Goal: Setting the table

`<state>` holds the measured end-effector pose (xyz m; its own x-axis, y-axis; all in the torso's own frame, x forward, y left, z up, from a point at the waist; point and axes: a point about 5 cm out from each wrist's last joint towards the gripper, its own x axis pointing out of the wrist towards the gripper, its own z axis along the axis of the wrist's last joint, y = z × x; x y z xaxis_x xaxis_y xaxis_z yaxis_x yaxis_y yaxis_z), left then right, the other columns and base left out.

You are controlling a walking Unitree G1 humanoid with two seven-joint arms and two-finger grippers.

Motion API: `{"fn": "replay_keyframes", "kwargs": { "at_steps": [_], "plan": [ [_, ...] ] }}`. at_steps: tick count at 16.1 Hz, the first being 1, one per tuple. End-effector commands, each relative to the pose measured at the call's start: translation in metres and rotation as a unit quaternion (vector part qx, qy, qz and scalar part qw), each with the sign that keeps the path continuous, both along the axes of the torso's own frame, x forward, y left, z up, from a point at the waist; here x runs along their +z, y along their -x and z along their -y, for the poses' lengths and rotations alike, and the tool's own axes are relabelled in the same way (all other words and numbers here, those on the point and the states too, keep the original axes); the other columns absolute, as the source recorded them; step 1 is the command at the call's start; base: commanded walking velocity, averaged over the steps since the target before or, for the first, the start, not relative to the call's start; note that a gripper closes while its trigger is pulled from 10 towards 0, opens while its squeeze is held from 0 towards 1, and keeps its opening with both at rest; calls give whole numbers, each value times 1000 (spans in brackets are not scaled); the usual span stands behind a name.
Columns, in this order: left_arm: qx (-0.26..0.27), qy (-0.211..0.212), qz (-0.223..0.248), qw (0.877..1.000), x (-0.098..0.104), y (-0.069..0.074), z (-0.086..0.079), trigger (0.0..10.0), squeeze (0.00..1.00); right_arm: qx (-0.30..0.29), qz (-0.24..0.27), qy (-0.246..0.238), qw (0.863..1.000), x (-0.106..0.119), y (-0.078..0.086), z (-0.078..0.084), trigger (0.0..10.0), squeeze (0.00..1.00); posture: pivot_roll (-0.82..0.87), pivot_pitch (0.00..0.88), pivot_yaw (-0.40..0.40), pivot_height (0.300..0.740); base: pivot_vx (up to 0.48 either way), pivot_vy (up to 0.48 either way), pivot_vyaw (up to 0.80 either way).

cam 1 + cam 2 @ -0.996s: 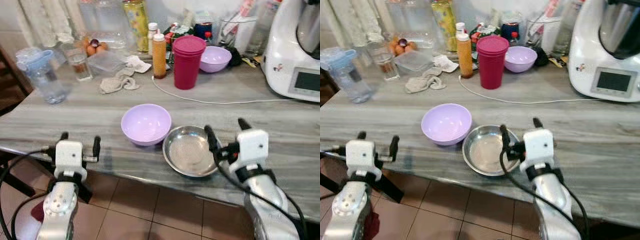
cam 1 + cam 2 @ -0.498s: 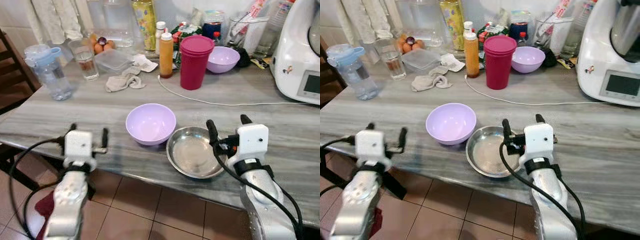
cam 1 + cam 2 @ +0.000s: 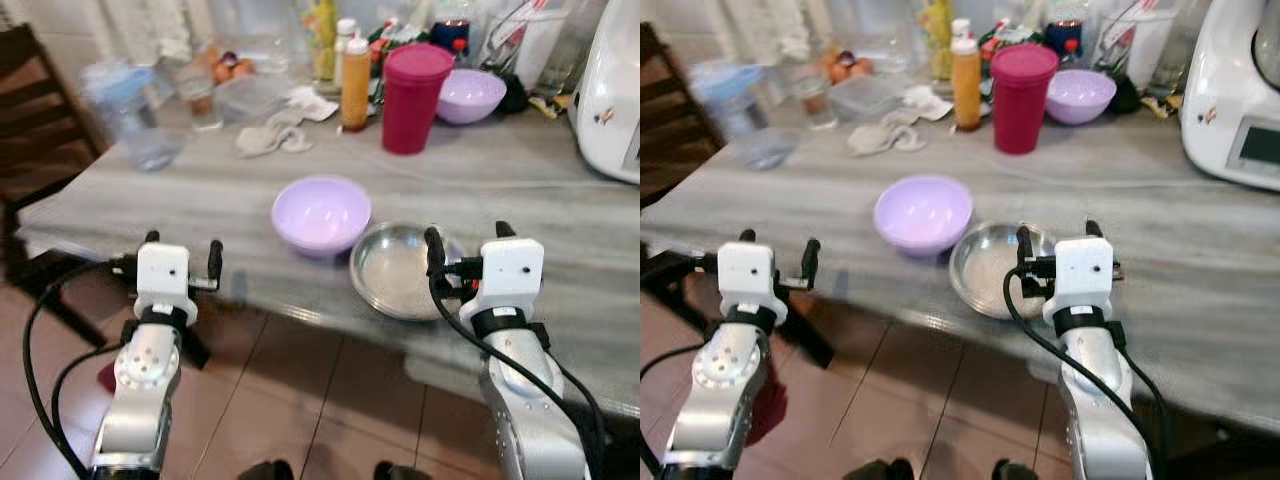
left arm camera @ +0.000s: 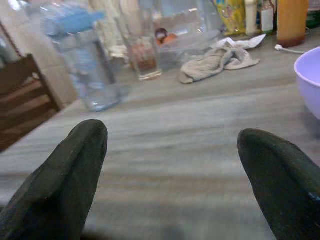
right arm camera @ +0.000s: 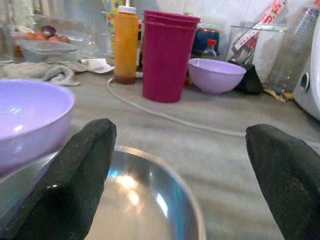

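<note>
A lilac plastic bowl [image 3: 321,212] sits near the front edge of the grey wooden table [image 3: 200,190]. Touching it on the right is a shallow steel dish [image 3: 398,270]. My right gripper [image 3: 468,237] is open, level with the table; its left finger is over the dish's right rim, and the dish [image 5: 145,210] lies just ahead of its fingers. My left gripper [image 3: 183,250] is open and empty in front of the table edge, left of the lilac bowl [image 4: 309,80]. Farther back stand stacked magenta cups [image 3: 412,84] and a second lilac bowl [image 3: 468,95].
A blue-lidded water bottle [image 3: 125,110], a glass, a crumpled rag [image 3: 270,138], an orange bottle [image 3: 355,68] and a white cable [image 5: 165,117] crowd the back. A white appliance [image 3: 620,90] stands at right. A dark wooden chair [image 3: 40,90] is at left, with tiled floor below.
The whole picture has shifted and blurred, so the camera moved; more floor shows below the table edge. Both grippers remain open, the right one still at the steel dish.
</note>
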<state>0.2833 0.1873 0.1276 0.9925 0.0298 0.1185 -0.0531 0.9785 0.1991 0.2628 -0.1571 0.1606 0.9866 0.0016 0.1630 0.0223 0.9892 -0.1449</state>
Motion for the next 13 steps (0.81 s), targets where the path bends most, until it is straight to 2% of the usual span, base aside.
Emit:
{"fn": "replay_keyframes", "kwargs": {
  "at_steps": [1,2,3,8,9,10,13],
  "plan": [
    [-1,2,-10,1000,-3,1,-1,10000,0,6,0,-17,1000,2,0,5,10000,0,-168,88,96,740,-356,0,0],
    [-2,2,-10,1000,-3,1,-1,10000,0,4,2,-9,1000,3,0,5,10000,0,-171,86,98,740,-356,0,0],
    [-4,3,-11,1000,-3,0,1,10000,0,12,3,-33,999,4,1,4,10000,0,-174,86,99,740,-356,0,0],
    [-10,4,-12,1000,-3,-3,3,10000,0,-16,-2,6,1000,3,-1,6,10000,0,-185,86,95,740,-357,0,0],
    [-11,5,-13,1000,-4,-3,3,10000,0,-8,0,9,1000,3,-3,5,10000,0,-186,87,94,740,-360,0,0],
    [-14,4,-15,1000,-6,-3,4,10000,0,4,-3,-9,1000,2,-3,4,10000,0,-185,87,93,740,-352,0,0],
    [-15,6,-19,1000,-9,-3,5,10000,0,-1,-2,-9,1000,0,-3,3,10000,0,-187,90,90,740,-355,0,0]
  ]
}}
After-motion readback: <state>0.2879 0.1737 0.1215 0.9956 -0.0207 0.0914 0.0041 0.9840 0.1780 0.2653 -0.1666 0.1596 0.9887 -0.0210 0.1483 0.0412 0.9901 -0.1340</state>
